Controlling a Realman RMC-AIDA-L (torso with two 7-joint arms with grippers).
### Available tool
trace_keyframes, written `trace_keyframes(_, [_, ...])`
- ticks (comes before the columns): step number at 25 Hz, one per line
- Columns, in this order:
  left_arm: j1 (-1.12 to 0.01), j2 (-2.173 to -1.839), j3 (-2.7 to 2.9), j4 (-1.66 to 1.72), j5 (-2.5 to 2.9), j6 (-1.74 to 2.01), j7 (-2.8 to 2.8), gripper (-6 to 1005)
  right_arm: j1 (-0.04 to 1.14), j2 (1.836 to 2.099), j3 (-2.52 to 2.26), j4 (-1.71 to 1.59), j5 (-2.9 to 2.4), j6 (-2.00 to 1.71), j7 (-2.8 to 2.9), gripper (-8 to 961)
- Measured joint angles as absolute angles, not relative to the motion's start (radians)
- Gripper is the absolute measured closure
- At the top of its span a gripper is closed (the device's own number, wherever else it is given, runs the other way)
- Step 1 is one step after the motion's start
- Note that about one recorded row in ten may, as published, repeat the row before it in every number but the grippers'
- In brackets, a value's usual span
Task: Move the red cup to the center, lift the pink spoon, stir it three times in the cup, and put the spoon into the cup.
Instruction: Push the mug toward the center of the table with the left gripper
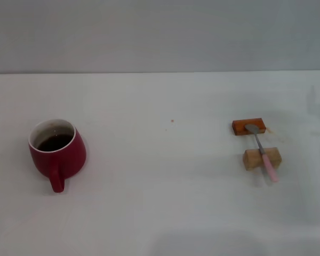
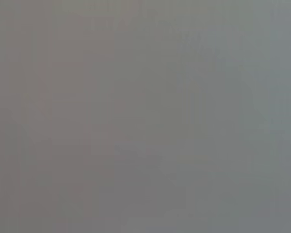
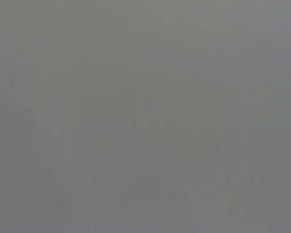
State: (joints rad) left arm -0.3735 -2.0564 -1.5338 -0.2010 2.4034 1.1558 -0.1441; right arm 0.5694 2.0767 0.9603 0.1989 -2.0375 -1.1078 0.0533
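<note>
Four things on a white tabletop [image 1: 165,213], largest first. Red cup [image 1: 57,151] upright at the robot's left, dark liquid inside, handle toward the near edge. Tan wooden block [image 1: 262,158] at the right, orange-brown block [image 1: 248,127] just behind it. Pink spoon [image 1: 262,151] laid across both, silver bowl on the orange-brown one, pink handle overhanging the tan one. No readable writing anywhere. Neither arm's jaws in view; wrist views plain grey.

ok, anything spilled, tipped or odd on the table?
Nothing spilled. The red cup stands upright at the left. The pink spoon lies bridged across two blocks, looking staged. Only a tiny speck mid-table.
</note>
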Motion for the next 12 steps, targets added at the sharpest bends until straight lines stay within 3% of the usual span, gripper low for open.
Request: trace_keyframes(12, [-0.376,-2.061,-1.532,-0.193,2.395,1.13,-0.146,154,0.58,2.075,0.958,0.158,-2.09,-1.106,0.048,418])
